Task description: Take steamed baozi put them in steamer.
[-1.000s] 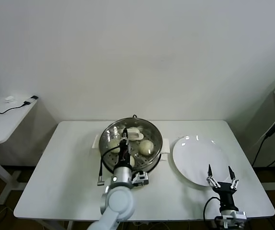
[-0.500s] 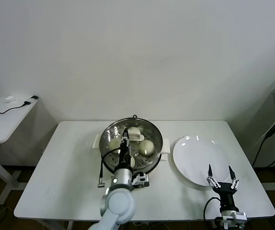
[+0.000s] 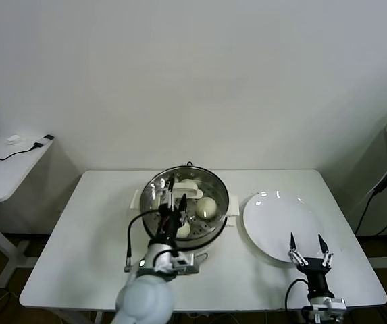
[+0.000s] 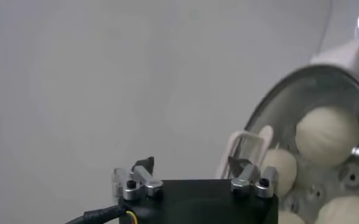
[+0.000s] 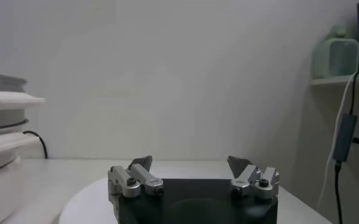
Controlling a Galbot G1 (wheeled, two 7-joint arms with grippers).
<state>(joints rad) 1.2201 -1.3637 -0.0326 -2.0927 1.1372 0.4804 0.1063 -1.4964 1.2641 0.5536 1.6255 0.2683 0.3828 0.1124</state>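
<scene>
The steamer (image 3: 217,191) stands at the table's middle, a shiny steel pot on a white base. Cream-white baozi lie on its perforated tray: one on the right (image 3: 207,207), one at the front (image 3: 184,230), and others partly hidden behind my left gripper. My left gripper (image 3: 174,194) hangs open and empty over the steamer's left half. In the left wrist view the gripper (image 4: 191,165) holds nothing, and four baozi (image 4: 328,128) show inside the steamer's rim (image 4: 289,82). My right gripper (image 3: 306,244) is open and empty at the front right, by the plate's near edge.
A flat white plate (image 3: 277,219) lies right of the steamer; it also shows in the right wrist view (image 5: 91,195). A side table (image 3: 7,165) with a cable stands at far left. A white wall is behind the table.
My left arm has swung to the left, and its gripper now sits tilted over the steamer's left half. The right gripper has barely moved.
</scene>
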